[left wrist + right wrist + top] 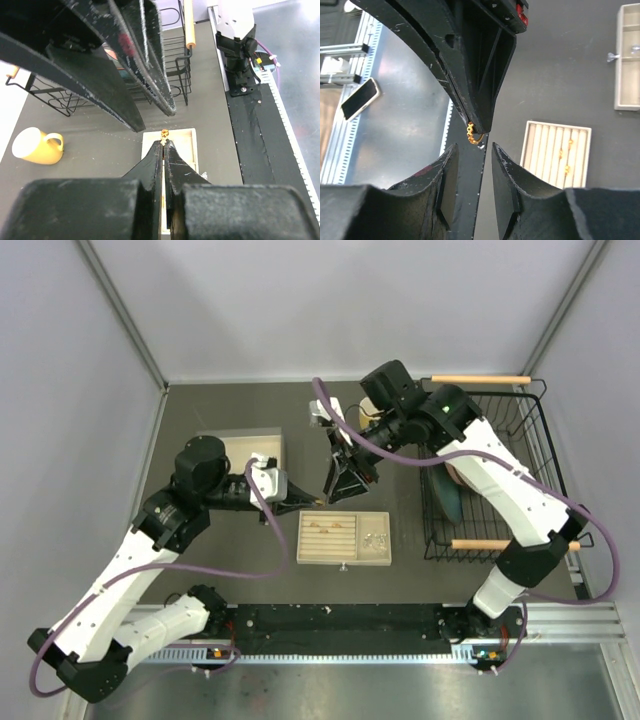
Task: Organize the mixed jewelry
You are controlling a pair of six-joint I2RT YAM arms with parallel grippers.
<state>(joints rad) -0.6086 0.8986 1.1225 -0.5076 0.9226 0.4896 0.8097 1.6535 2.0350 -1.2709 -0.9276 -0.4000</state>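
L arm stretches rightward, L pincer point(163, 143) clamped on 1 gold ring point(163, 133); R arm folds inward, R pincer point(473, 146) narrowly parted beside ring.

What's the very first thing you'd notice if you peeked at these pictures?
A tiny gold ring pinched in the shut tips of the left gripper, right in the middle where the two arms meet nose to nose. The right gripper stands open just beside it. Near them lies a cream slotted box, and a yellow mug sits off on the dark table.
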